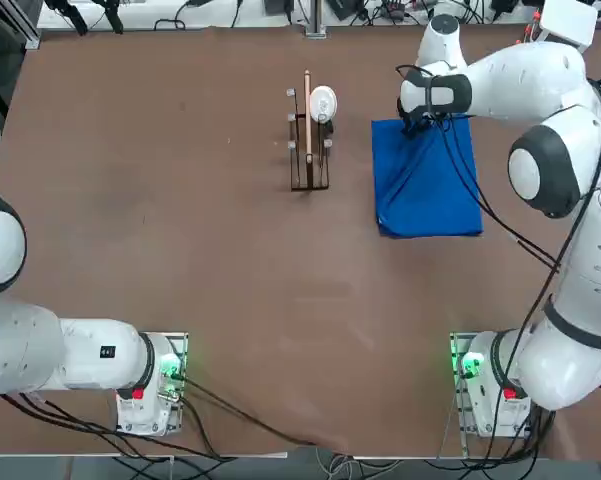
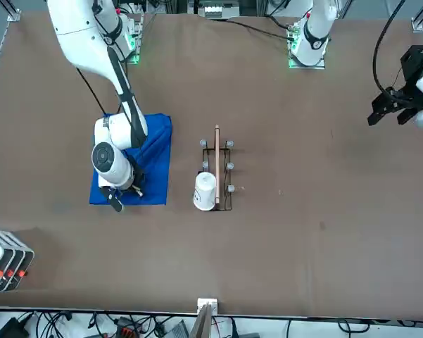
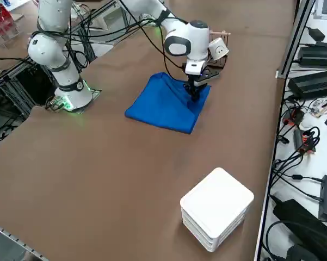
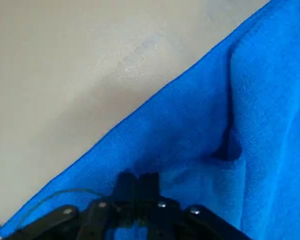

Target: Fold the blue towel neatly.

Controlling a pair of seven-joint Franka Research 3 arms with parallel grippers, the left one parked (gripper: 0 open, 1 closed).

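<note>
The blue towel [image 1: 426, 180] lies on the brown table [image 1: 180, 200], partly folded with a diagonal crease across its upper layer, just to the right of a small wire rack [image 1: 309, 150], apart from it. The rack holds an upright wooden board [image 1: 307, 125] and a white cup [image 1: 323, 102] lying on its side. The right gripper [image 4: 137, 185] is down on the towel's far edge, at the corner nearest the rack; its fingers [image 4: 125, 182] are pressed together with blue cloth pinched between them. A stack of white boxes [image 3: 216, 207] sits beyond the towel's far edge, well apart from it.
</note>
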